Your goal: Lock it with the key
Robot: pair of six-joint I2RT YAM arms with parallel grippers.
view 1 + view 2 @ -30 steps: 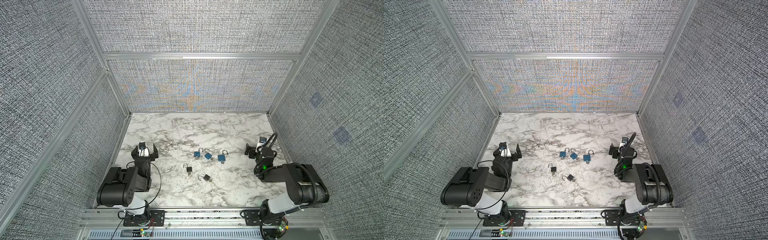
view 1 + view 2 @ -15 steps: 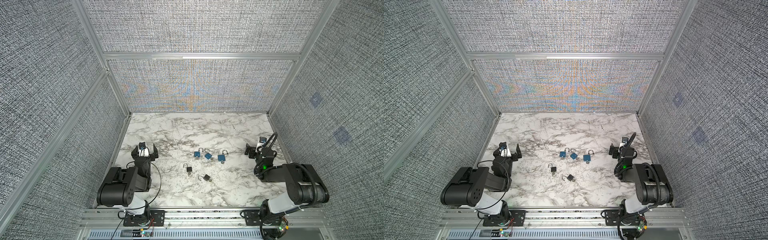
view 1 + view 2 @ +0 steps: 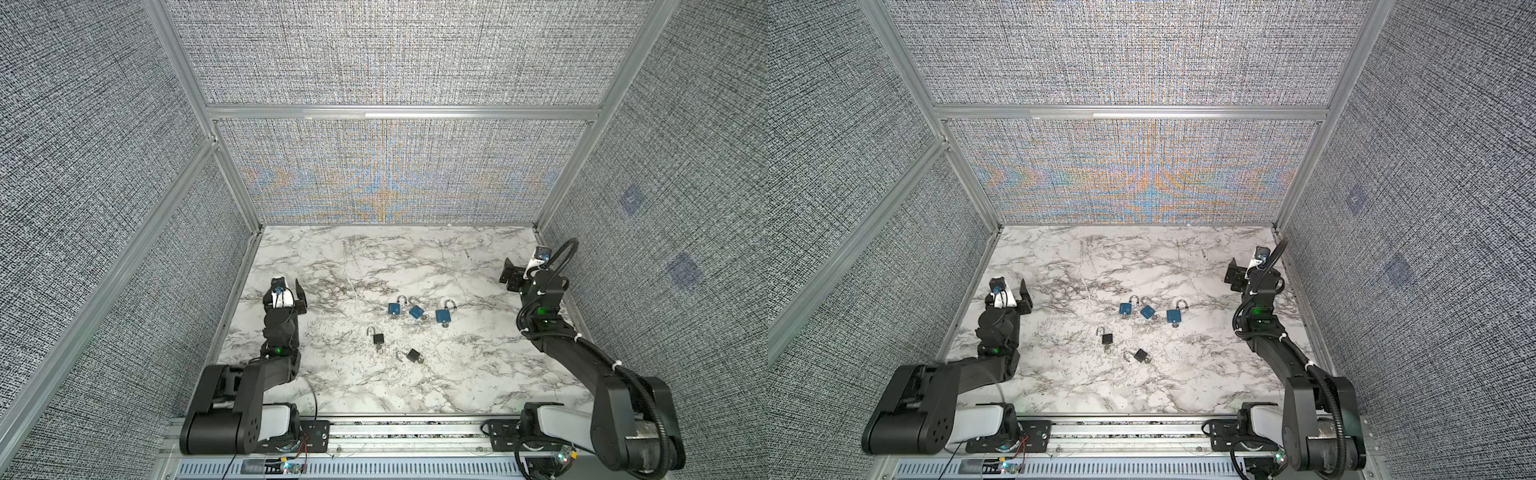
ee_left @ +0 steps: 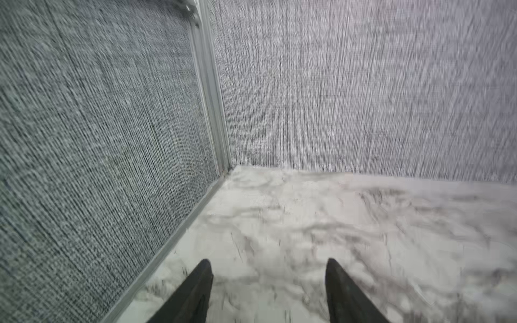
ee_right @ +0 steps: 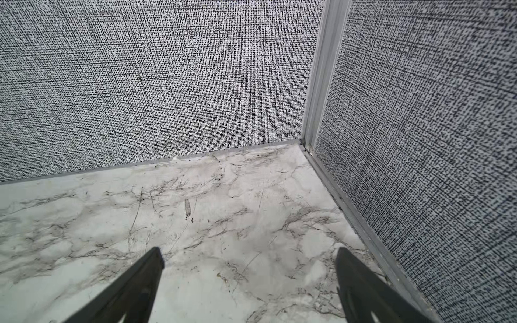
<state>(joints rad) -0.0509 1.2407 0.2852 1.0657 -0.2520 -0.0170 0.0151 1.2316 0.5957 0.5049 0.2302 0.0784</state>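
left gripper (image 4: 268, 261) jaws apart, empty, near the left wall; right gripper (image 5: 249, 250) wide apart, empty, near the right wall. blue padlocks (image 3: 416, 311) and black padlocks (image 3: 377, 338) lie mid-worktop (image 3: 457, 374), well apart from both.

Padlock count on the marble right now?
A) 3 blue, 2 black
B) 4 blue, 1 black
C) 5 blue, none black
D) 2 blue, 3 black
A: both top views show three blue padlocks lying in a row, and two black padlocks lying apart from them on the near side.
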